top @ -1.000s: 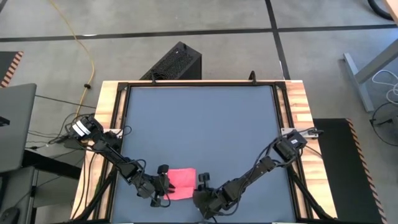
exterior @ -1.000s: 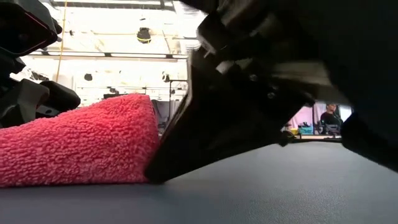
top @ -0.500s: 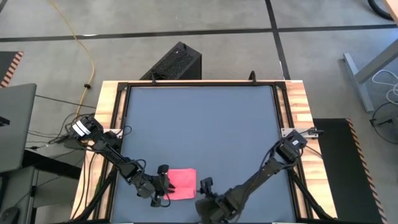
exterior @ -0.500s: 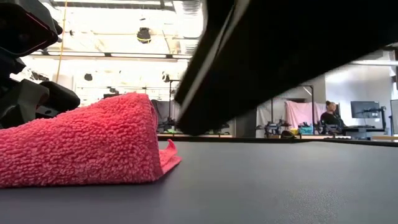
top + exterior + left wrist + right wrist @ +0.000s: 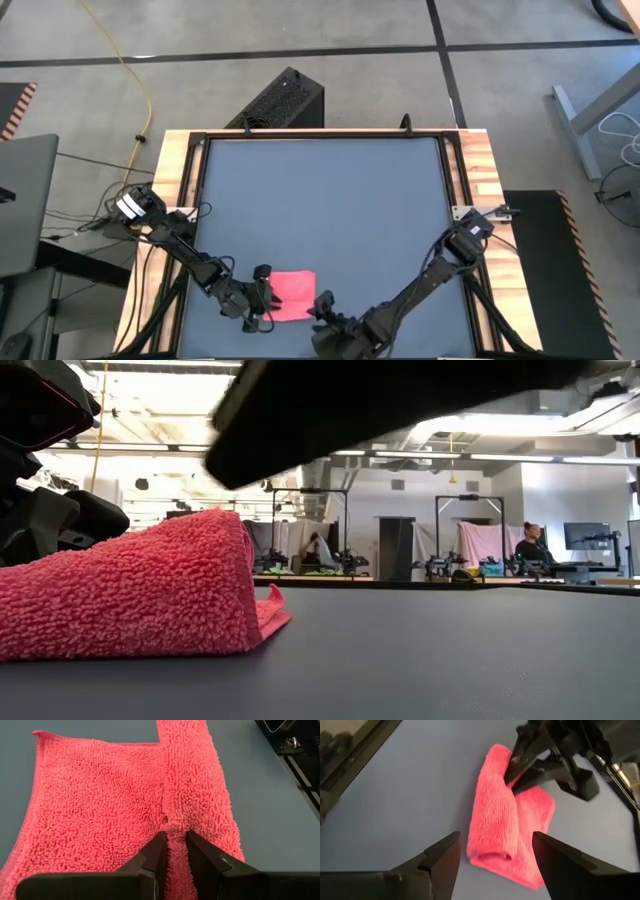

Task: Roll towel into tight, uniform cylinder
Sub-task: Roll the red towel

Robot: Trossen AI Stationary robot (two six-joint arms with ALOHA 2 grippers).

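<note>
The pink towel [image 5: 293, 290] lies near the table's near edge, left of the middle. Its near part is rolled into a thick ridge [image 5: 490, 815], and its far part lies flat [image 5: 95, 795]. My left gripper [image 5: 266, 297] is at the towel's left end, shut on that ridge. My right gripper [image 5: 496, 840] hangs open above the table just right of the towel, with nothing between its fingers. It shows in the low view as a dark shape [image 5: 380, 400] well above the towel [image 5: 130, 600]. My left gripper pinches the rolled ridge of the towel [image 5: 174, 822] between its two fingers [image 5: 156, 851], at the ridge's left end. The fingers come in at a slant from the table's left and lie along the ridge. The towel rests on the table, slack.
The dark grey tabletop [image 5: 320, 200] stretches bare to the far and right of the towel, framed by wooden rails [image 5: 480, 170]. A black box [image 5: 285, 100] stands beyond the far edge. A person [image 5: 527, 545] sits far off in the room.
My right gripper has come away from the towel's right end, rising off the table and drawing a little toward the near edge. The towel has stayed where it was, with my left gripper still on it.
</note>
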